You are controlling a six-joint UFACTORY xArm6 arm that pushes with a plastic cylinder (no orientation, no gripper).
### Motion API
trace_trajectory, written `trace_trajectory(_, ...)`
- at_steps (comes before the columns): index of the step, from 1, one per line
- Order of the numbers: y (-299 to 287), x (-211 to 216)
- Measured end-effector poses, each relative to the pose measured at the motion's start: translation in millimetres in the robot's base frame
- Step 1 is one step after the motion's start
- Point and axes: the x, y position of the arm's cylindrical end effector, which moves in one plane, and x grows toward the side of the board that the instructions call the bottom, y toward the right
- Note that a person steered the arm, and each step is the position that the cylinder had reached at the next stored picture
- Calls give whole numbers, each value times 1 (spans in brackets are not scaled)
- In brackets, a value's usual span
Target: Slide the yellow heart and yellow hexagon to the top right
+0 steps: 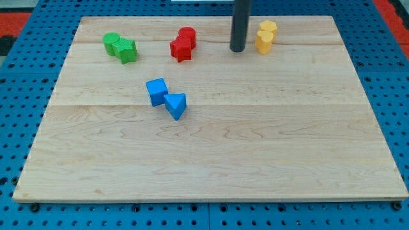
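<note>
Two yellow blocks stand touching near the view's top, right of centre: one (268, 29) farther up, the other (264, 42) just below it; which is the heart and which the hexagon I cannot tell. My tip (238, 49) rests on the board just left of the lower yellow block, a small gap between them. The dark rod rises out of the view's top.
Two red blocks (183, 44) touch left of my tip. Two green blocks (120, 46) touch at the top left. A blue cube (156, 91) and a blue triangular block (176, 105) touch left of centre. The wooden board (255, 147) lies on blue pegboard.
</note>
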Motion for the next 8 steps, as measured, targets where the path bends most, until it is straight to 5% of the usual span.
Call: trace_trajectory(8, 22, -9)
